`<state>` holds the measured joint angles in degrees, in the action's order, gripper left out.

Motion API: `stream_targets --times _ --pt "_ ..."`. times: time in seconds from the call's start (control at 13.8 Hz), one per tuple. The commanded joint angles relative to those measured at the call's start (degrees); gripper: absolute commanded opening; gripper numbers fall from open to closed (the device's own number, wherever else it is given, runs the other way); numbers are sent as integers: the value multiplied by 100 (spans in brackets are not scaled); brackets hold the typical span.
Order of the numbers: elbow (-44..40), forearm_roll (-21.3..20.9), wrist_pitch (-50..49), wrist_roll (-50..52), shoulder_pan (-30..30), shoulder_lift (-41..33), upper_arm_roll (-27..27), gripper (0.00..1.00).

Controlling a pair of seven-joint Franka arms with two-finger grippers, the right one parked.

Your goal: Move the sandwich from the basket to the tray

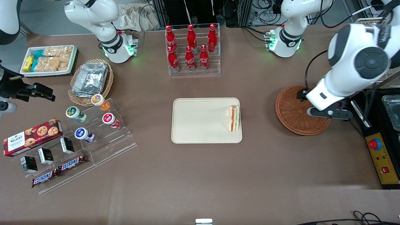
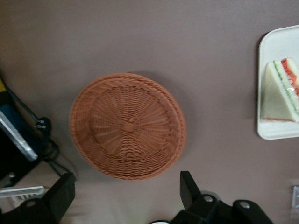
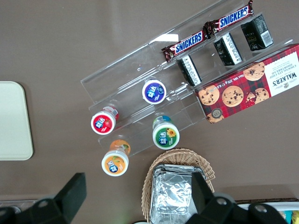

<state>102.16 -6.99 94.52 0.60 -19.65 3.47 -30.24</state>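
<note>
In the front view the left arm covers part of the basket (image 1: 295,112). The wrist view cuts off the gripper's finger bases, most of the tray (image 2: 273,84) and the sandwich's (image 2: 280,91) tip.

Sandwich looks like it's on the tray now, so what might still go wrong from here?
The sandwich stands on edge close to the tray rim nearest the basket, so a nudge might tip it. The open gripper hangs above the basket, beside cables; a low sweep might snag either.
</note>
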Motion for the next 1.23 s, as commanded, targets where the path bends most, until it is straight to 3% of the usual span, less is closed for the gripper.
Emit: stream_targets --times 0.0,0.36,0.73,1.16 --pt "-266 101 -214 -936 -503 -232 -52 100" --pt "-1012 523 -574 -1352 -1181 -268 -43 100" --pt "-1479 488 -645 -1291 -1226 -224 -43 100" --pt "-1444 488 -654 -1264 -1226 -224 -43 100"
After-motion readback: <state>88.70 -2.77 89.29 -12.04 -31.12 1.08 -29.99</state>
